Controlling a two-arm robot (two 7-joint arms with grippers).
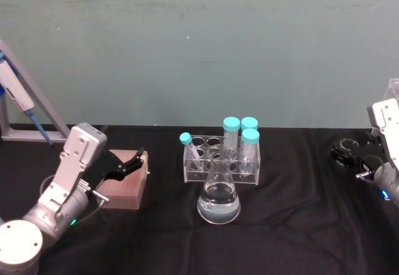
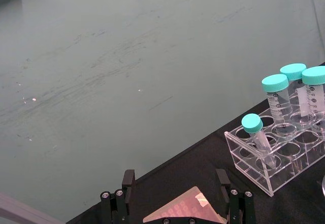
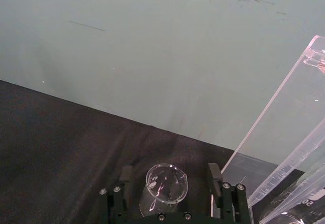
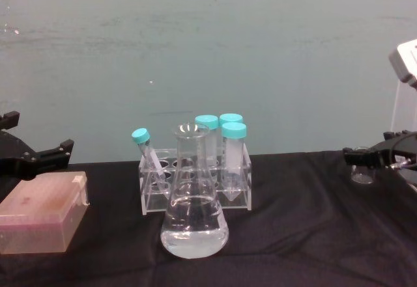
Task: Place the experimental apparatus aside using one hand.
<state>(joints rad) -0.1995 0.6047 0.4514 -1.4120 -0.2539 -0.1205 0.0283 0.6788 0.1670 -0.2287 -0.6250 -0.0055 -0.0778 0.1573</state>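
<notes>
The conical flask (image 1: 218, 201) with clear liquid stands at the table's middle front, also large in the chest view as flask (image 4: 193, 218). Far right, a small glass beaker (image 3: 163, 186) sits on the black cloth between the spread fingers of my right gripper (image 3: 170, 178), with a gap on each side. That right gripper (image 4: 368, 157) hovers low around the beaker (image 4: 362, 172). Just beyond it, the acrylic pipette stand (image 3: 277, 115) rises. My left gripper (image 1: 133, 161) hangs open over a pink box (image 1: 124, 186), holding nothing.
Directly behind the flask is a clear rack (image 1: 221, 161) of teal-capped tubes (image 1: 231, 125). A grey frame holding a blue pipettor (image 1: 19, 97) stands at the back left. A green wall (image 1: 206, 44) closes the table's far edge.
</notes>
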